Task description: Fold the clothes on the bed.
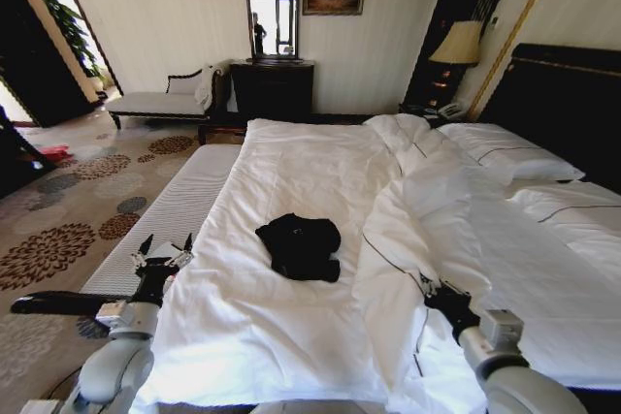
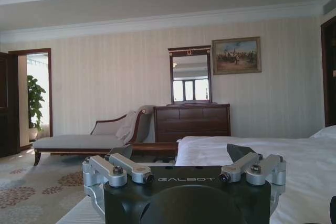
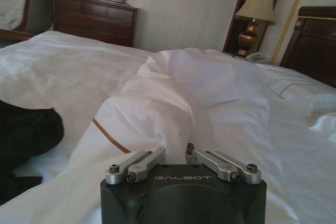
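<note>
One black T-shirt (image 1: 300,245) lying crumpled mid-bed on the white duvet (image 1: 291,172), two grippers hovering apart from it, left gripper (image 1: 163,252) off the bed's left edge, fingers spread, right gripper (image 1: 434,290) over the bunched duvet fold, fingers nearly together, gripping the duvet, two pillows (image 1: 509,154) sitting by the headboard.

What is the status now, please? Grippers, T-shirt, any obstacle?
Left gripper open, at bed's left edge. Right gripper shut on folded-back duvet. Black T-shirt crumpled mid-bed, untouched. Duvet ridge beside it.

Around the shirt: flat white duvet (image 1: 291,167) lies open on all but the right side of the black T-shirt (image 1: 300,245).
My right: a bunched duvet ridge (image 1: 412,215) rises between my right gripper (image 1: 434,293) and the shirt.
My left: my left gripper (image 1: 163,251), fingers spread, hangs off the bed's (image 1: 243,336) edge with bare duvet ahead.
</note>
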Robot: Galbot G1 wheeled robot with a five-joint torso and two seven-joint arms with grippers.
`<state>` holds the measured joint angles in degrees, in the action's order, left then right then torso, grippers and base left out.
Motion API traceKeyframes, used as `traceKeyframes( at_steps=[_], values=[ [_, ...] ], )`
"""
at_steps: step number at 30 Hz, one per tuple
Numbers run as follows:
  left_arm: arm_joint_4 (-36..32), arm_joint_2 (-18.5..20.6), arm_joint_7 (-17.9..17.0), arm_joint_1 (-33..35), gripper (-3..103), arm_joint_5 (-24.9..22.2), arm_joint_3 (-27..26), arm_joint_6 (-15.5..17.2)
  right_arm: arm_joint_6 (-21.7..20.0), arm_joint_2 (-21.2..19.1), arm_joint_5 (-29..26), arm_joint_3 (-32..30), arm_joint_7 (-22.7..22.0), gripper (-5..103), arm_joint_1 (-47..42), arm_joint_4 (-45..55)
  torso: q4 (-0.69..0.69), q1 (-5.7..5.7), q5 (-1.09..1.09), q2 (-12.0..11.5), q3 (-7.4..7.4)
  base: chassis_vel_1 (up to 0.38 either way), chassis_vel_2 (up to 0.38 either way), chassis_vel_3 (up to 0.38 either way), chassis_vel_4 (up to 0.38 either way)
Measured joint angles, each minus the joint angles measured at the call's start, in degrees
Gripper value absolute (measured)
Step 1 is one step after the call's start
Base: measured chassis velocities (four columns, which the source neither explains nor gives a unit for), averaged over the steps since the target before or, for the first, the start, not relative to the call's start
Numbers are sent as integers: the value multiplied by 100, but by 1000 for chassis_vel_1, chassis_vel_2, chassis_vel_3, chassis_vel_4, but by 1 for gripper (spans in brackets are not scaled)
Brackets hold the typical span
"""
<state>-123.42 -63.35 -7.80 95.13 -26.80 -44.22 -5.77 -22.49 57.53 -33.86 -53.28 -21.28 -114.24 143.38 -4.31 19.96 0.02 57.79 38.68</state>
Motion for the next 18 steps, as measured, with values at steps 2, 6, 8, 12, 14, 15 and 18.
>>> traceKeyframes(
  at_steps=[2, 6, 8, 12, 14, 15, 18],
  values=[
    [27, 5, 0, -11, 100, -12, -7, -7, 21, 102, 2, -467, 106, 4, -151, 0, 0, 0, -1, 0, 0, 0, 0, 0, 0],
    [64, 15, 3, -43, 100, -37, -9, -16, 182, 248, -33, -1030, 273, 4, -325, -17, -2, 0, -2, 1, -1, 0, 0, 0, 0],
    [75, 19, 4, -51, 100, -51, -22, -20, 226, 295, -94, -1263, 306, 4, -361, -47, -2, 0, -2, 0, 0, 0, 0, 0, 0],
    [87, 47, 8, -53, 100, -112, -68, -24, 262, 356, -394, -1911, 350, 4, -367, -176, 0, 0, -2, 0, 0, 0, 0, 0, 0],
    [116, 66, 10, -60, 100, -136, -77, -29, 342, 367, -534, -2319, 391, 4, -356, -439, 0, 0, -1, 0, 0, 0, 0, 0, 0],
    [116, 66, 10, -60, 100, -136, -77, -29, 342, 367, -534, -2319, 391, 4, -356, -439, 0, 0, -1, 0, 0, 0, 0, 0, 0],
    [147, 74, 12, -75, 100, -141, -77, -33, 495, 326, -726, -2808, 440, 4, -369, -916, -2, 0, -1, 0, -1, 0, 0, 0, 0]
  ],
)
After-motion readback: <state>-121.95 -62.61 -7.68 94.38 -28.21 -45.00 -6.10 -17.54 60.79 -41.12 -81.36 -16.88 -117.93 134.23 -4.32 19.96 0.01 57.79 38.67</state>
